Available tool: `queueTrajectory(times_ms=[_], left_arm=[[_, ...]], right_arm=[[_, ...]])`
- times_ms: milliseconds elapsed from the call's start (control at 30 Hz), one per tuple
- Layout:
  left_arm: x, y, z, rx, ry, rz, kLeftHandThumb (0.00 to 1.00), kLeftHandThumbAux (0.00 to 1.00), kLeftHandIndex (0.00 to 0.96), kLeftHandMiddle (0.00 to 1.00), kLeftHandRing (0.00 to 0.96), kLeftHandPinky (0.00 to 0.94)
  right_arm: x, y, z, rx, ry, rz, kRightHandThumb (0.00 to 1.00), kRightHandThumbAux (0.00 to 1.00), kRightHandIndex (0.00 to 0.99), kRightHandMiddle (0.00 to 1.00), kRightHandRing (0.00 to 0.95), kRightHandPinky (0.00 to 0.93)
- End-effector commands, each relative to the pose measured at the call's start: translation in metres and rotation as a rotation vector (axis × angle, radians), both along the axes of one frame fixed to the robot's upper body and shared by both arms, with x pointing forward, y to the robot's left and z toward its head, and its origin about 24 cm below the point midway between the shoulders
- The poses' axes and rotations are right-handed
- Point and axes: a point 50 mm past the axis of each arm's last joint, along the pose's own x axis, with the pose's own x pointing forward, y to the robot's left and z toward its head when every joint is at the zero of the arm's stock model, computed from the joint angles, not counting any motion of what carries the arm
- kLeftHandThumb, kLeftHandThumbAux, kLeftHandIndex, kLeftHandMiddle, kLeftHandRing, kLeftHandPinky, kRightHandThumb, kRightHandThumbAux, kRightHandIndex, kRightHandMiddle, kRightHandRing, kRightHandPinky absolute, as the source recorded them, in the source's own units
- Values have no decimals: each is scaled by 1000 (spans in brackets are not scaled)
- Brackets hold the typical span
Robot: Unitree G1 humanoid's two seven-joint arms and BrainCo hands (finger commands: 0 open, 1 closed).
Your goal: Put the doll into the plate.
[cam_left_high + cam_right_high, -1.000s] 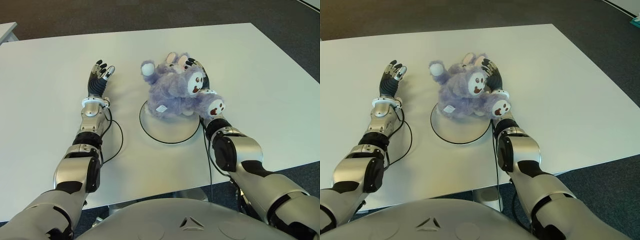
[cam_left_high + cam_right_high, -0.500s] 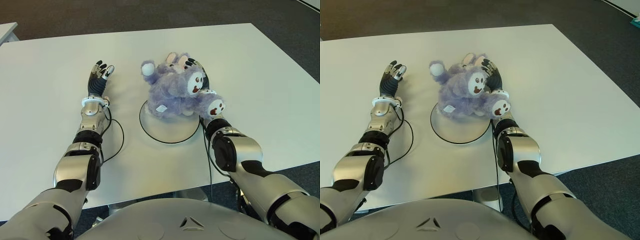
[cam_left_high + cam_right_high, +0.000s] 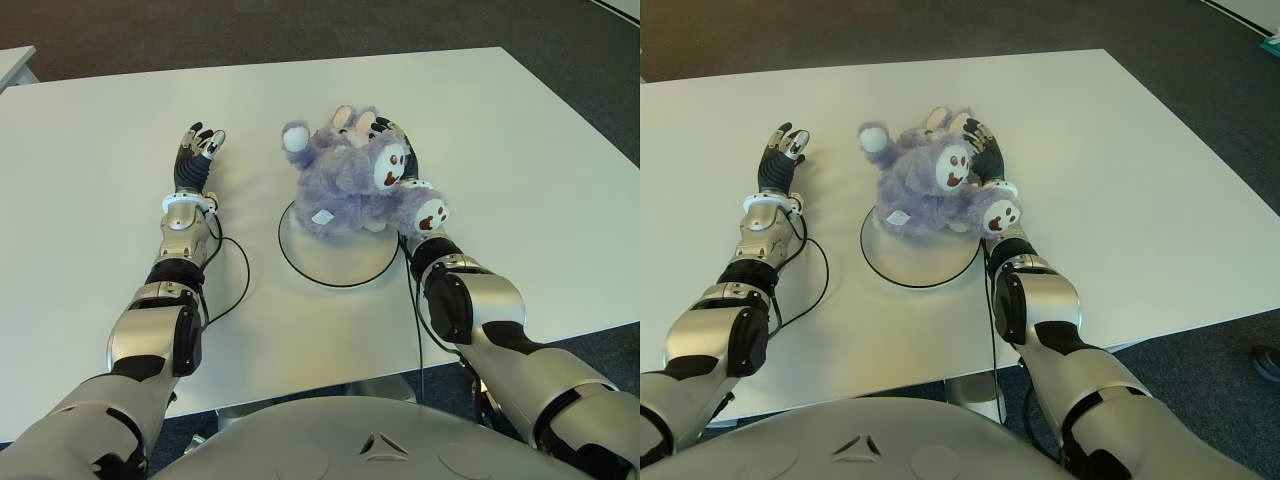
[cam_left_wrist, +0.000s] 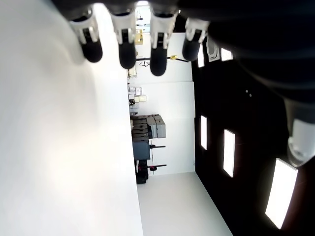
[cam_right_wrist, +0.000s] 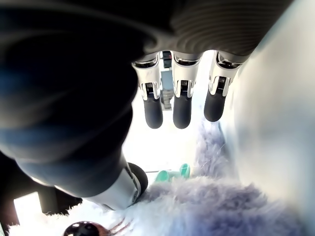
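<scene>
Nearest the robot, a round white plate with a dark rim (image 3: 335, 262) lies flat on the white surface (image 3: 520, 170), between the two forearms. A fuzzy lilac plush doll with white paw pads (image 3: 350, 180) sits over the far edge of that plate, its body overlapping the rim, a small white tag showing at its near side. Right hand (image 3: 398, 150) at the doll's right flank, on the side away from the left arm; its dark-tipped fingers (image 5: 181, 105) extend straight out, spread and not curled around anything, with purple fur pressed close under the palm and beside the fingers in the right wrist view. One doll foot with a brown-marked white pad sits just over the right wrist. Whether the doll's weight is on the plate or against the hand cannot be told. Left hand (image 3: 195, 152) shows well to the left of the doll and plate, apart from both, fingers (image 4: 123, 44) straight and relaxed, holding nothing, palm close to the bare surface. A thin black cable (image 3: 235, 275) loops beside the left forearm.
</scene>
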Motion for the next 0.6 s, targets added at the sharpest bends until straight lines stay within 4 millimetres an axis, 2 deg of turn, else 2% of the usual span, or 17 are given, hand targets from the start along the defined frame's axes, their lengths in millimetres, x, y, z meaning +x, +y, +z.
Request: queueTrajectory(times_ms=[33,433,600], left_arm=[[-46,-7,-70,-89,313,16,0,479,84,146,102,22],[-49,-8,-72,-90,296,87,0,488,66,159,114,29],[-52,-10,-74,-99,288,128,0,495,72,173,124,46]], right_arm=[[-7,0,-15,21,58,-13,548,864,141,140,124,143],[-9,-2,-19,7,72,-53,509,851,152,130,118,149],[-11,-5,-23,6,83,-75,451,849,141,123,112,155]])
